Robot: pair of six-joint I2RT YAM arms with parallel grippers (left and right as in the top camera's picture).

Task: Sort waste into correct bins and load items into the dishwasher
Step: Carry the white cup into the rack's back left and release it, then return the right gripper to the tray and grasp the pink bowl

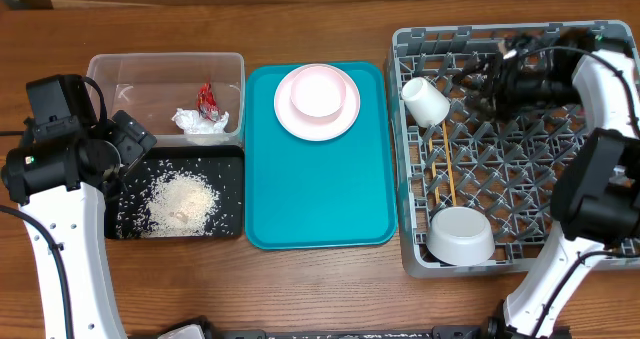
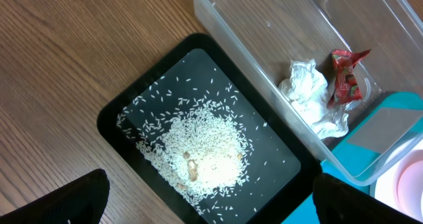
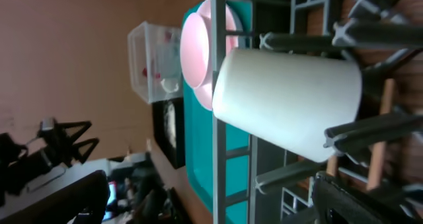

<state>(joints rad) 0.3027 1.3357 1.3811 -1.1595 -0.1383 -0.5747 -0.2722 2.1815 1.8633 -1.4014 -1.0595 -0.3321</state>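
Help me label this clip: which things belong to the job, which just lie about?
Job: crumpled red wrapper, crumpled white tissue, loose rice grains, clear plastic tub, shallow black tray, pink round plate, white bowls, white cup, wooden chopsticks, grey plastic dish rack.
Lying about: teal serving tray.

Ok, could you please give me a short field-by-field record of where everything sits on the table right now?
clear tub: holds red wrapper and white tissue
black tray: holds rice
teal tray: pink plate with round bowl on it
grey rack: white cup on its side, chopsticks, white bowl
left end effector: open, above the black tray, empty
right end effector: open, beside the white cup, not gripping it
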